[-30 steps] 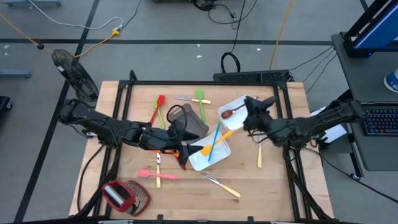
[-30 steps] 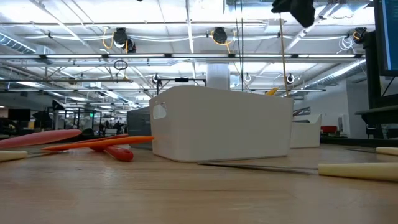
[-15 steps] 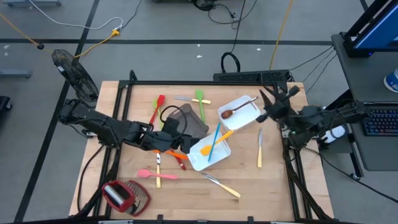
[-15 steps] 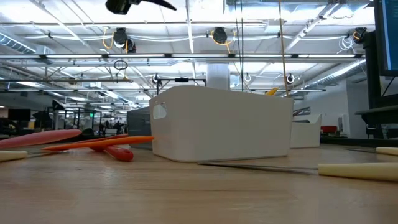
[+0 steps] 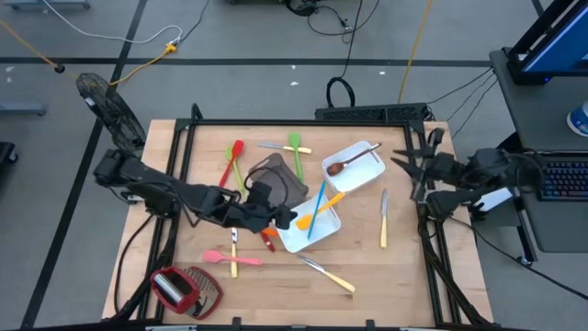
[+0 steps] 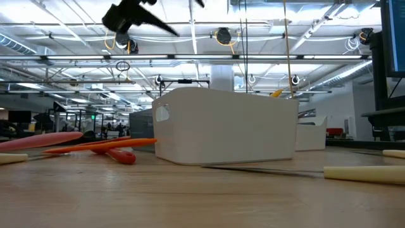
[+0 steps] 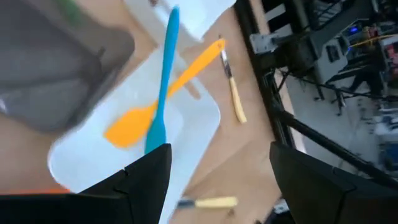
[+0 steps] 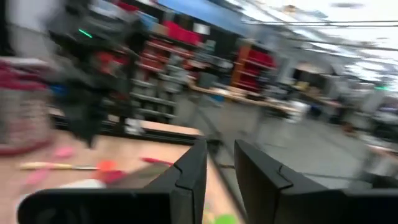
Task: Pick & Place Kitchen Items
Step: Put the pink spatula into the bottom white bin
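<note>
My left gripper point(image 5: 274, 219) is open and empty. It hangs over the far-left corner of the big white tray point(image 5: 323, 232), which holds an orange spatula point(image 7: 143, 121) and a blue spatula point(image 7: 163, 81). It also shows at the top of the low view point(image 6: 136, 16). My right gripper point(image 5: 409, 173) is open and empty at the table's right edge, right of the small white tray point(image 5: 366, 175), which holds a brown wooden spoon point(image 5: 347, 164). A red-orange utensil point(image 5: 266, 237) lies on the table below the left gripper.
A grey-brown tray point(image 5: 280, 179) stands beside the left gripper. Red point(image 5: 230, 158) and green point(image 5: 296, 147) utensils lie at the back. A pale-handled knife point(image 5: 384, 221) lies right, pink point(image 5: 219, 256) and pale-handled point(image 5: 329, 274) utensils lie near. A red-and-mesh tool point(image 5: 184, 287) sits near left.
My right gripper has drawn back from over the small white tray toward the table's right edge. My left gripper has come down into the top of the low view beside the big white tray. No utensil has moved.
</note>
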`<state>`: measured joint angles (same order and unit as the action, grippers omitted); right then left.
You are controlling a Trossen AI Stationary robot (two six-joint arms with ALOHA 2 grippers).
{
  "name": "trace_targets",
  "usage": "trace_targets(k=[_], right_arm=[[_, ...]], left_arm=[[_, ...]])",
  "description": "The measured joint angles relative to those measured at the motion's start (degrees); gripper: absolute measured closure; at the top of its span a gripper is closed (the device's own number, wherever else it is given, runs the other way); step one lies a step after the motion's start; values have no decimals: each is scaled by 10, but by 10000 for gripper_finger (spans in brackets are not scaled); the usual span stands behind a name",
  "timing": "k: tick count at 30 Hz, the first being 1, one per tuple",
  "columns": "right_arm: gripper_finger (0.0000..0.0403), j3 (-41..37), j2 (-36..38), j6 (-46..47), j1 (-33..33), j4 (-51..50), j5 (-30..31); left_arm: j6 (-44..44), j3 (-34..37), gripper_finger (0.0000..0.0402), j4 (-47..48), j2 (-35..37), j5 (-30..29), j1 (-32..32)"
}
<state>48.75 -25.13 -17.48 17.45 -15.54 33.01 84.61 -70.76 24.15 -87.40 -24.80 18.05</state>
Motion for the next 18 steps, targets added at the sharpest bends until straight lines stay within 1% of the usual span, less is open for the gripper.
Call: trace_targets(k=[2,5,9,12,15,18], right_arm=[[330,0,14,22,0,-10,-44],[330,0,29,41,0,-14,-87],[330,0,43,48,0,-17,-93],[330,0,49,48,0,-31,-92],[330,0,49,48,0,-33,-92],[330,0,49,47,0,-32,-92]], left_arm=[[43,0,124,27,-5,16,0],[113,0,124,67,-5,30,1],[212,0,124,144,-5,64,5],[283,0,124,192,-5,126,12],[306,0,124,221,-5,173,24],[275,0,124,220,-8,178,40]])
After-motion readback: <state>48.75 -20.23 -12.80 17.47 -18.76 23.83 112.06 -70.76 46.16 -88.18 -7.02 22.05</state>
